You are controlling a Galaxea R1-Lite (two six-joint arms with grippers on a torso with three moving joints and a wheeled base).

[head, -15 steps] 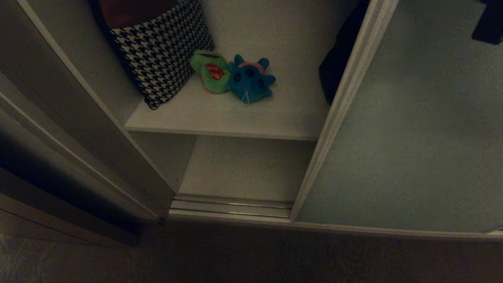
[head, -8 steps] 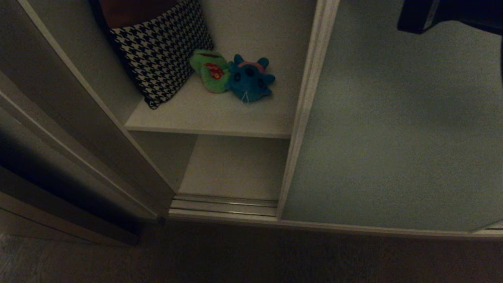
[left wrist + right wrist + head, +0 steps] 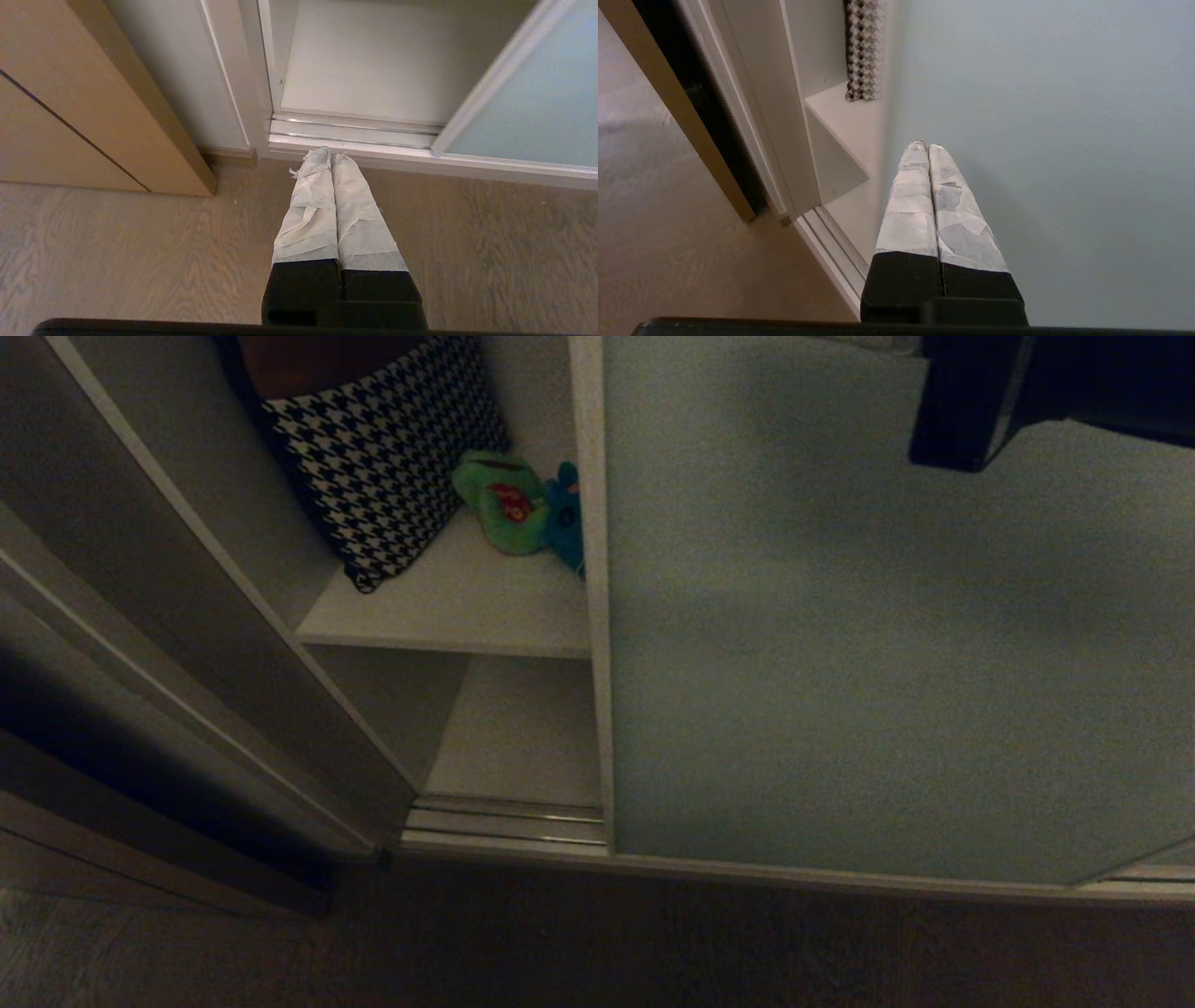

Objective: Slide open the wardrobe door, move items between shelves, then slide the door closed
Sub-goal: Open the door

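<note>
My right end effector [image 3: 928, 147] is clenched with nothing in it, tips against the sliding wardrobe door [image 3: 887, 644]; the door covers most of the opening, leaving a gap on my left; I think this big stiff panel is smooth and slippery, so pushing near its frame edge works best; the green plush toy [image 3: 499, 504] and teal one [image 3: 565, 518] look soft and light on the upper shelf [image 3: 457, 607]; my left end effector [image 3: 331, 154] is clenched low over the wooden floor [image 3: 117, 242].
</note>
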